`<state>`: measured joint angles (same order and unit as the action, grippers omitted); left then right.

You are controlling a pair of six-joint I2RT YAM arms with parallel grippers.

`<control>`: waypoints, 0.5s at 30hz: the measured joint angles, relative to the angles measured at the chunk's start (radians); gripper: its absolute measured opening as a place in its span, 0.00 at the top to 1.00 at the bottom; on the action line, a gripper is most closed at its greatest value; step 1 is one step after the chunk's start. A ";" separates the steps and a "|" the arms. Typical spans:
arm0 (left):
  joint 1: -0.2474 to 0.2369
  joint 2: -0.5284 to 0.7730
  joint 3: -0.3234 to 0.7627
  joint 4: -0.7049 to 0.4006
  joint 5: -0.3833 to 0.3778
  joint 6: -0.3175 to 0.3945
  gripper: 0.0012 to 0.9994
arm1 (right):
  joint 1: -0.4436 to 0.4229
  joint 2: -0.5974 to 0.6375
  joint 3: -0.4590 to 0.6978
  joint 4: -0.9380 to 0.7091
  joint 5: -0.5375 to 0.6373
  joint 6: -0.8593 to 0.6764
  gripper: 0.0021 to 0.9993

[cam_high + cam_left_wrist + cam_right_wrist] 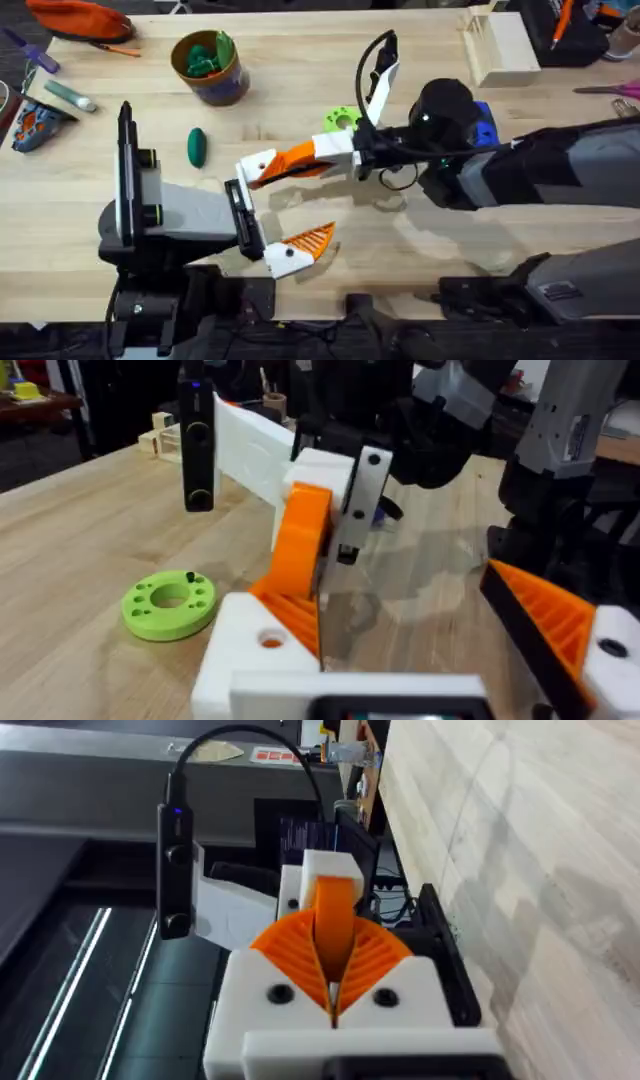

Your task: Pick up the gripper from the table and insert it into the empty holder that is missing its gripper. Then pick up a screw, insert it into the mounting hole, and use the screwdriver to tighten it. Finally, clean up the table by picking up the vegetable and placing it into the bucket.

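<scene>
Right gripper [262, 173]: we see it clenched on the gripper [335, 925].
Left gripper [272, 217]: released.
Vegetable [196, 146]: at 6 o'clock of the bucket [222, 85].

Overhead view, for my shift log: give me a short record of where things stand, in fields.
right tool: shut on the orange finger
left tool: open
white holder: on the left tool, orange finger held right at it; seating unclear
vegetable: lying on the table, outside the bucket
green disc: flat on the table
</scene>
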<state>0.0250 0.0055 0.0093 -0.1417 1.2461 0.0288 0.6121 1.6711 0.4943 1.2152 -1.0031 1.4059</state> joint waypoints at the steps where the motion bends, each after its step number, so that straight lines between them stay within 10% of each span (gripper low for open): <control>1: 0.000 0.000 0.000 0.000 0.000 0.000 0.01 | 0.000 0.000 0.000 0.000 0.000 0.000 0.99; 3: 0.000 0.000 0.000 0.000 0.000 0.000 0.01 | 0.000 0.000 0.000 0.000 0.000 0.001 0.98; 9: -0.006 0.000 0.000 -0.004 0.022 0.000 0.01 | -0.001 0.000 0.000 -0.004 0.026 -0.004 0.16; 15: -0.006 0.000 0.000 -0.004 0.026 0.000 0.01 | -0.001 0.000 0.000 -0.005 0.037 -0.004 0.12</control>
<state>0.0189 0.0051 0.0093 -0.1459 1.2720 0.0288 0.6109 1.6711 0.4946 1.2106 -0.9659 1.4017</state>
